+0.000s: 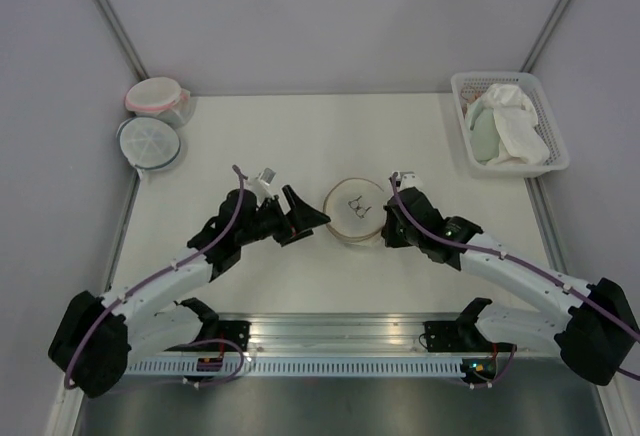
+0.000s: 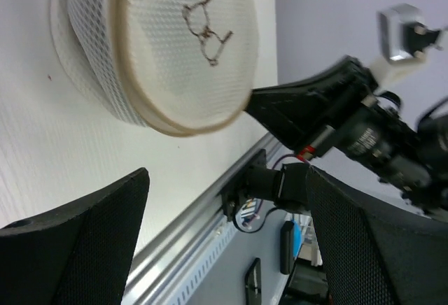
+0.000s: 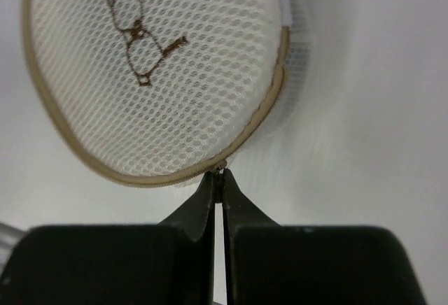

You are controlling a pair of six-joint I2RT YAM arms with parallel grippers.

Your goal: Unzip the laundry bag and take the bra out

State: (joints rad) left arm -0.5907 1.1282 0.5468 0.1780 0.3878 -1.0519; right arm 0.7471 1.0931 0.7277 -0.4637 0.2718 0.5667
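The laundry bag (image 1: 354,210), a round cream mesh case with a tan zip rim and a small bra drawing on top, lies mid-table. It also shows in the left wrist view (image 2: 161,46) and the right wrist view (image 3: 154,74). My right gripper (image 1: 384,224) is at the bag's right side. In the right wrist view it (image 3: 221,176) is shut on the zip pull at the tan rim. My left gripper (image 1: 312,218) is wide open and empty just left of the bag, and shows in its own wrist view (image 2: 227,179). The bra is hidden.
A pink-rimmed tub (image 1: 157,96) and a blue-grey-rimmed tub (image 1: 148,143) stand at the back left. A white basket (image 1: 463,116) at the back right holds a white cloth (image 1: 520,121) and a pale green cloth (image 1: 484,131). A metal rail (image 1: 340,331) runs along the near edge.
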